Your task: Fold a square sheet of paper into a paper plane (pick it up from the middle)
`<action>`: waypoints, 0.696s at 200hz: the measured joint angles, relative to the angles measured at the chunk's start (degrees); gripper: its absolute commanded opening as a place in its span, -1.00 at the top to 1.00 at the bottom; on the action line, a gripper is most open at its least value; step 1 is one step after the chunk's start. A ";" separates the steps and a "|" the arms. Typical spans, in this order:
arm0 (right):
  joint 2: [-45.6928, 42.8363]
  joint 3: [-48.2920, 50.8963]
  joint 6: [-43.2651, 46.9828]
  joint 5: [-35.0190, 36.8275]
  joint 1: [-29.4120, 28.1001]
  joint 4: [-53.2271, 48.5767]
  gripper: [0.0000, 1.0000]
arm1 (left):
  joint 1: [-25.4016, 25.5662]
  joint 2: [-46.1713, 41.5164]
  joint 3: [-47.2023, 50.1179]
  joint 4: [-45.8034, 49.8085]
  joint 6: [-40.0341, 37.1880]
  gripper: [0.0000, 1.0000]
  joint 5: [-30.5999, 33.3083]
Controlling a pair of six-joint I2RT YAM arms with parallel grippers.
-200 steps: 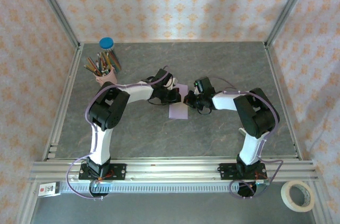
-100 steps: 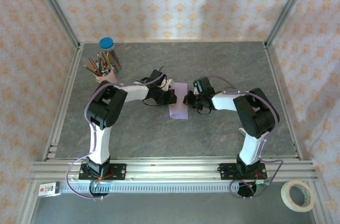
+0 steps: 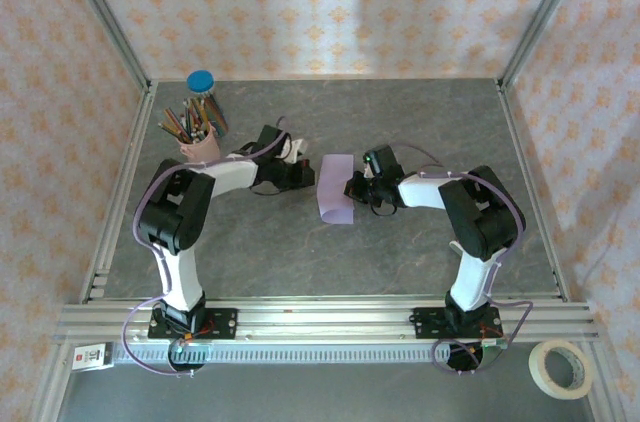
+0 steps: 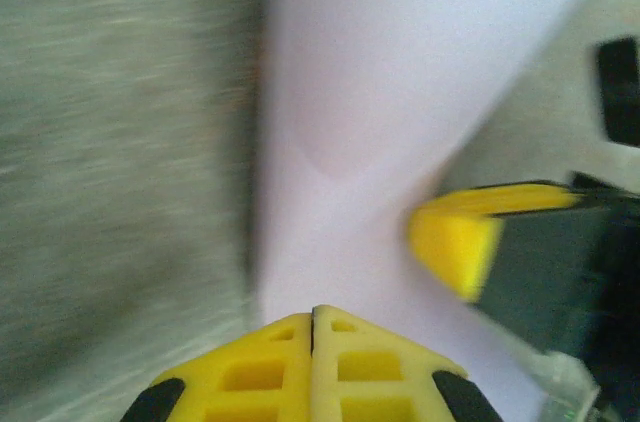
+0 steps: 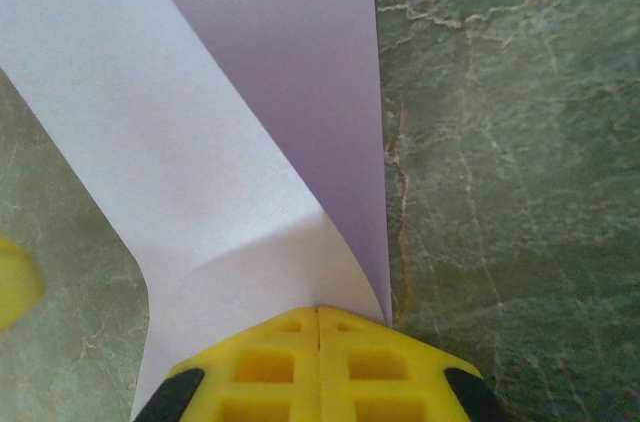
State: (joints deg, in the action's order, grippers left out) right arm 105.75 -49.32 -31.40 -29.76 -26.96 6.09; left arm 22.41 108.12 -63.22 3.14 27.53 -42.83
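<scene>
We've drawn the left fingers point(image 4: 265, 372) back, closed and empty; the right fingers point(image 5: 270, 367), closed, steady the sheet point(image 3: 335, 192), and its fold seems to hold.

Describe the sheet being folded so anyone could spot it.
On the grey marbled table, look between the left claw and the right claw. The square sheet of paper lies there, partly folded. It alone is pale lilac, unlike the pink pencil cup.
</scene>
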 measured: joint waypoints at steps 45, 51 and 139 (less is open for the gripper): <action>0.00 0.33 0.00 0.00 0.00 0.55 0.94 | 4.98 5.22 -2.47 -5.97 3.96 1.00 -2.23; 0.00 0.39 0.00 0.00 0.00 0.63 0.94 | 4.96 6.19 -2.78 -5.99 4.07 1.00 -2.19; -0.02 0.63 0.00 0.00 0.00 1.07 0.94 | -1.31 9.77 -2.97 -6.99 4.11 1.00 -2.67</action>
State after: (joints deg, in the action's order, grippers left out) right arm 105.73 -48.69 -31.40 -29.76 -26.96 7.16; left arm 21.10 117.89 -66.19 -3.86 31.64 -45.50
